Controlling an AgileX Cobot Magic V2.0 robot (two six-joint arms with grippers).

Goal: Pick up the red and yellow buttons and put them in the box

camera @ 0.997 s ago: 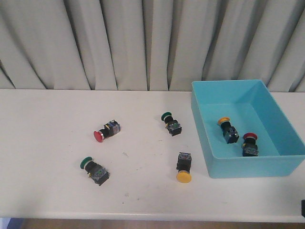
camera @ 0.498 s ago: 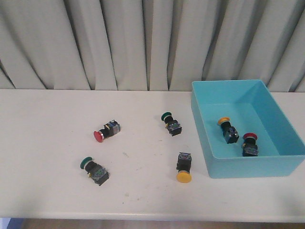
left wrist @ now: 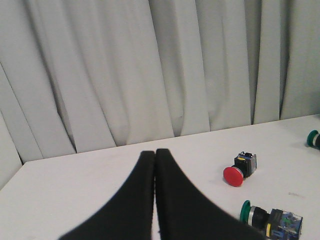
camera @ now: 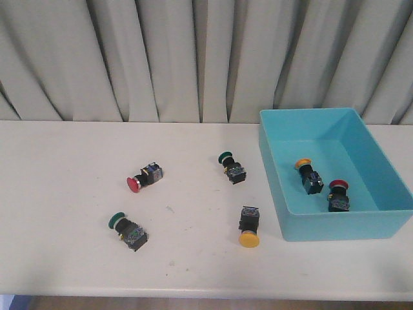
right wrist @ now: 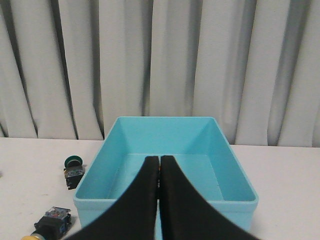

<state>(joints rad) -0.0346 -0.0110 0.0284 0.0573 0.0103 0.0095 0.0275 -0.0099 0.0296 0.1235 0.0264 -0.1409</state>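
Pale curtains hang behind a white table (camera: 64,168). Left of centre lies a red button (camera: 143,178); lower centre, a yellow button (camera: 249,227); the box (camera: 335,223) at right already holds one of each. Both the left gripper (left wrist: 154,156) and right gripper (right wrist: 159,161) have jaws pressed together, empty. Green-capped switches (camera: 128,230) nearby could be grabbed by mistake.

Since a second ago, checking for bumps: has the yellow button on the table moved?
No. The yellow button lies at the same spot beside the box's near left corner.
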